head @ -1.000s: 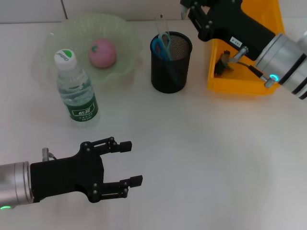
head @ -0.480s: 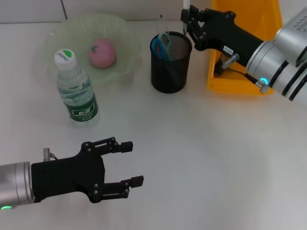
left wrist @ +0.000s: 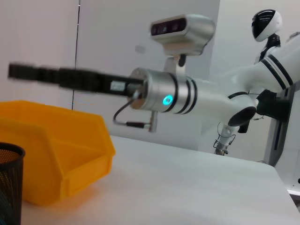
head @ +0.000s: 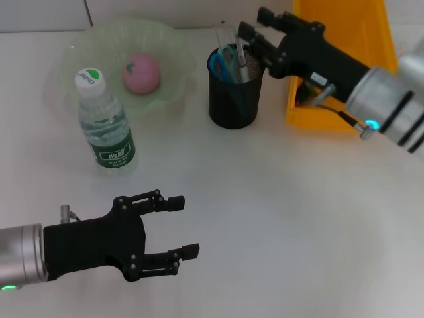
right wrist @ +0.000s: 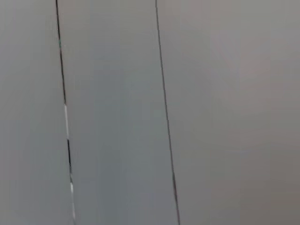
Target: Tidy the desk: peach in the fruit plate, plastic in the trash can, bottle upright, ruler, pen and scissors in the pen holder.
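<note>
Nearest, the left gripper (head: 177,227) hovers over the bare table (head: 278,218), fingers spread wide and holding nothing. Beyond it, left of the pen holder (head: 234,89), the bottle (head: 105,122) stands upright. The peach (head: 141,73) lies in the fruit plate (head: 93,43). The right gripper (head: 255,28) is above the holder's rim, fingers parted, the pen (head: 241,61) standing inside with the scissors (head: 224,63). The trash can (head: 338,59) sits just right of the holder.

Black metal mesh pen holder (head: 233,93); glossy orange plastic bin (head: 344,59); translucent pale-green plate (head: 126,56); clear plastic bottle (head: 105,126) with a glossy green label; smooth matt white desk (head: 285,212).
</note>
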Robot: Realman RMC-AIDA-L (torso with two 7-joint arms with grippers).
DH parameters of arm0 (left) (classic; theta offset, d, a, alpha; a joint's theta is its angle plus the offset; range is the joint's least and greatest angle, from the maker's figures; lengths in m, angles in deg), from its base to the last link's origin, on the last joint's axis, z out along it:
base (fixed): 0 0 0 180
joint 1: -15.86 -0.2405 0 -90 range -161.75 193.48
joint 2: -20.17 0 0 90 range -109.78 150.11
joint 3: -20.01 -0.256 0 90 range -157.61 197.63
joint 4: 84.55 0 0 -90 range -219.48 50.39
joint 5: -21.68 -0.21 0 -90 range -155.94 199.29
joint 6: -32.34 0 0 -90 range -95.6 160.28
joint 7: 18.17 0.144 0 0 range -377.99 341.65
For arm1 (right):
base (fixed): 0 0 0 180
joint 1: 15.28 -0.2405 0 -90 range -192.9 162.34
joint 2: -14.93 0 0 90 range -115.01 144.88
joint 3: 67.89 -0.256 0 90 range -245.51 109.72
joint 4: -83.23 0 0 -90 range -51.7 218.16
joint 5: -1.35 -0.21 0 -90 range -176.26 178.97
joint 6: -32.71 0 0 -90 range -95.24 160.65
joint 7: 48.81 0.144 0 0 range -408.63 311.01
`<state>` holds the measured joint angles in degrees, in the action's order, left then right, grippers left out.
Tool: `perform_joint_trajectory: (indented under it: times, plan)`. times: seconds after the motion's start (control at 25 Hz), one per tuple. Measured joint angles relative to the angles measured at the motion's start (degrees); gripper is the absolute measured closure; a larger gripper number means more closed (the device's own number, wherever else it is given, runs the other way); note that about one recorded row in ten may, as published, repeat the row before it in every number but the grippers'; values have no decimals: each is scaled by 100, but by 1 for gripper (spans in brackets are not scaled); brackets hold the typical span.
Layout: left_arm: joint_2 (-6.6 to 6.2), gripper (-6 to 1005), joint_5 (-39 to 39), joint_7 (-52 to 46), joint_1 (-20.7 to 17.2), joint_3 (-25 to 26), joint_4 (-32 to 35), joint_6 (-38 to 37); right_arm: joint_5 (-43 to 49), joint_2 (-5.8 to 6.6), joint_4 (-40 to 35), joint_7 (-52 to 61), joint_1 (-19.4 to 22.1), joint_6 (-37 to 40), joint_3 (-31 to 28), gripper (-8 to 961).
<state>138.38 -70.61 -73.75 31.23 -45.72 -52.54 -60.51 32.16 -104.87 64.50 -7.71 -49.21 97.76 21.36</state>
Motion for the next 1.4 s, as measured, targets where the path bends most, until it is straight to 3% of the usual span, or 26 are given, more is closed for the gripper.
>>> perform_joint_trajectory:
  times: [0.12,0.24,0.36,0.44,0.52,0.6,0.68,0.8,1.4]
  plan:
    - [0,216,1,-10,6,30,31,-40,122,93,-665,658,595,648,-138,588]
    - [0,216,0,-15,34,81,41,-90,833,393,-1644,1926,1356,914,-296,510]
    - [-6,216,1,-15,84,89,43,-96,2270,606,-2017,2572,1753,1801,-801,412]
    - [-8,216,1,-15,125,89,43,-96,3481,632,-2000,2561,1848,2613,-1326,338]
    - [-15,216,1,-15,167,88,43,-96,4630,573,-1964,2509,1942,3201,-1953,255]
    - [-21,216,0,-15,187,88,43,-96,5452,438,-1925,2313,2075,3510,-2414,172]
    - [-29,216,1,-15,204,88,42,-96,5909,288,-1924,1941,2241,3650,-2702,132]
    - [-45,216,1,-15,228,88,51,-95,6140,178,-1943,1625,2385,3653,-2868,112]
    - [-33,216,1,-22,210,87,50,-120,6178,83,-1905,1552,2363,3442,-2953,112]
